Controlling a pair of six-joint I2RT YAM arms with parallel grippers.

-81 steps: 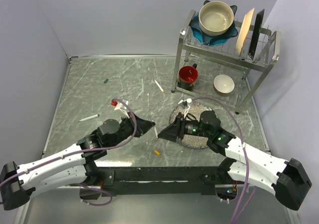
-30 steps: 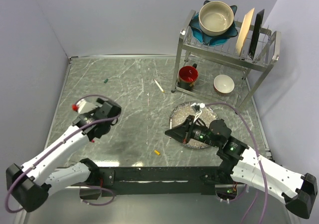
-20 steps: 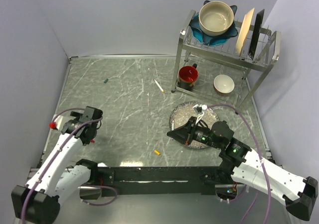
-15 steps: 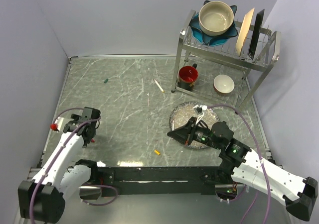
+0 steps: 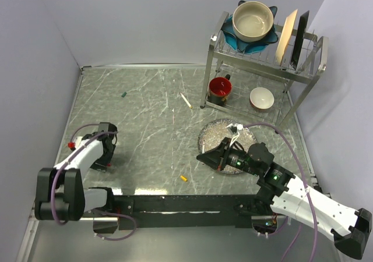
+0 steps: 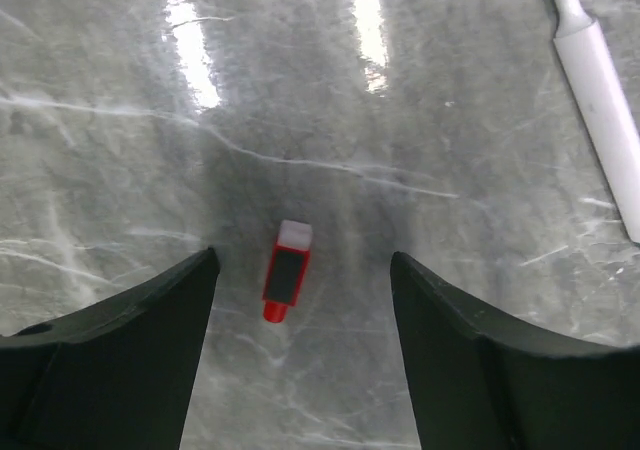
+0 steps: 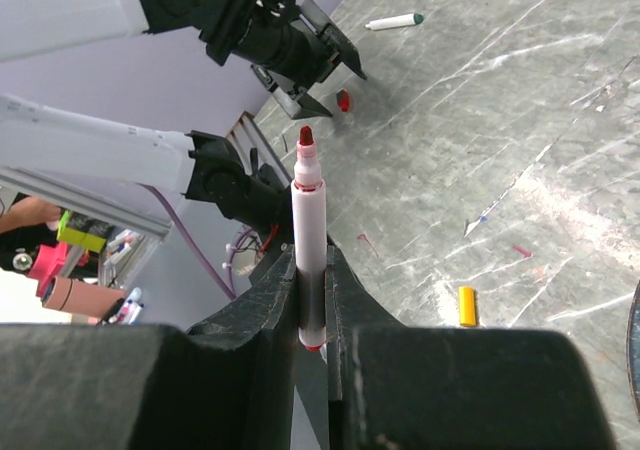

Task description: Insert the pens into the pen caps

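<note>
Left claw [image 6: 303, 258] spread wide, gripping nothing. Small red plastic cap [image 6: 285, 278] lies on grey marble desk [image 6: 150, 90] between its fingers, touching neither. White green-tipped marker pen [image 6: 603, 90] lies nearby on desk. Right claw [image 7: 311, 275] clenched on white red-tipped marker pen [image 7: 308, 215], tip sticking out past fingers.

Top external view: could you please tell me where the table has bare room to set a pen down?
Free: the middle, between the left claw and the speckled plate; also beyond the green cap. Crowded: around the dish rack.
</note>
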